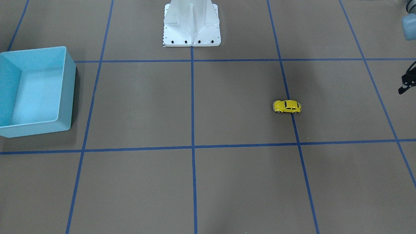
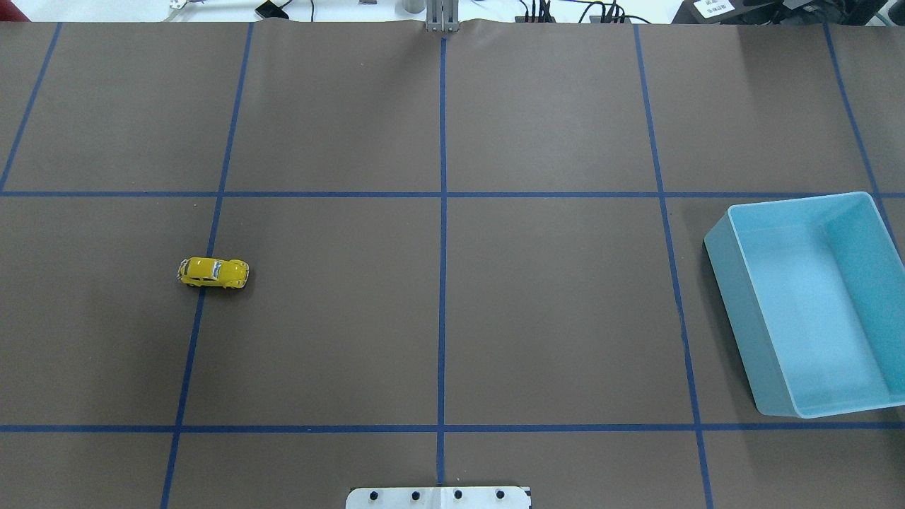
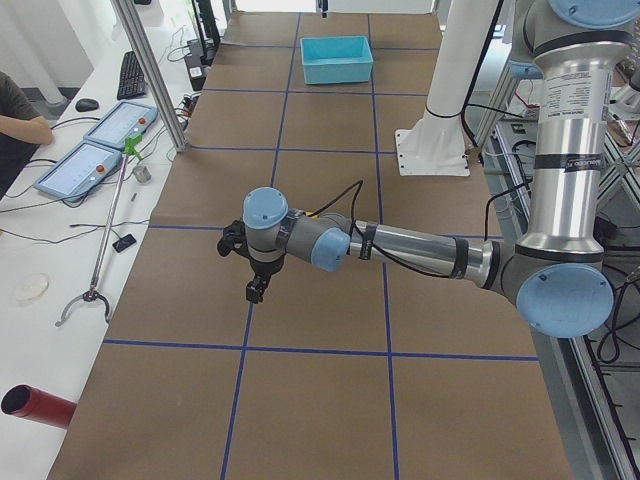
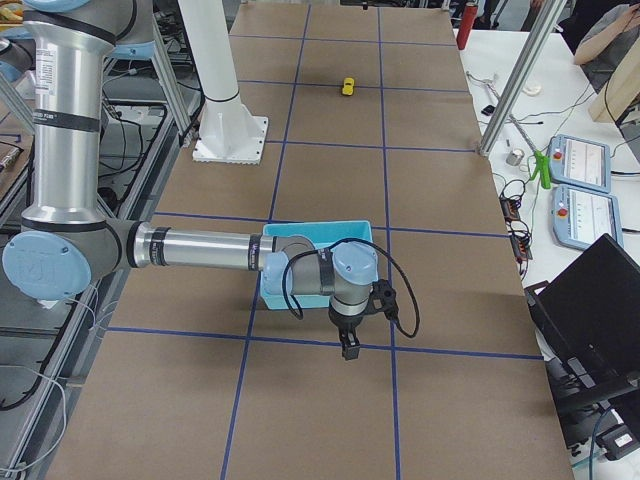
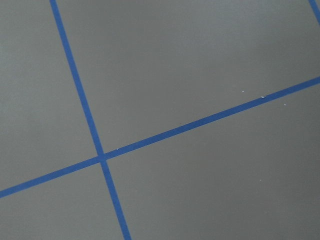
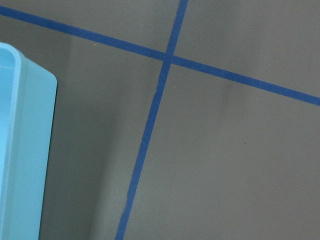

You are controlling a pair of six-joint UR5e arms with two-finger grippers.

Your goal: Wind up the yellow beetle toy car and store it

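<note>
Sitting upright on its wheels, the yellow beetle toy car rests on the brown bench toward the robot's left end, roughly midway between the robot's edge and the operators' edge. It lies lengthwise along the bench and straddles one of the blue tape lines that cross it. Nothing touches it.

The light blue bin stands at the opposite end, close to the bench's right edge, open side up and slightly skewed to the tape grid. The car and the bin are well apart, with the white robot base at the robot's edge between them.

The left tool hangs above the bench on an outstretched arm, nearer the left end than the car and clear of it. Only a sliver of it shows at the edge of the front-facing view, so I cannot tell whether its fingers are apart or together. Its wrist camera shows only bare bench and a crossing of tape.

The right tool hangs just beyond the bin, toward the bench's right end. It shows in the side views, but I cannot tell how its fingers stand. Its wrist camera catches a rounded corner of the bin and a tape crossing beside it.
</note>
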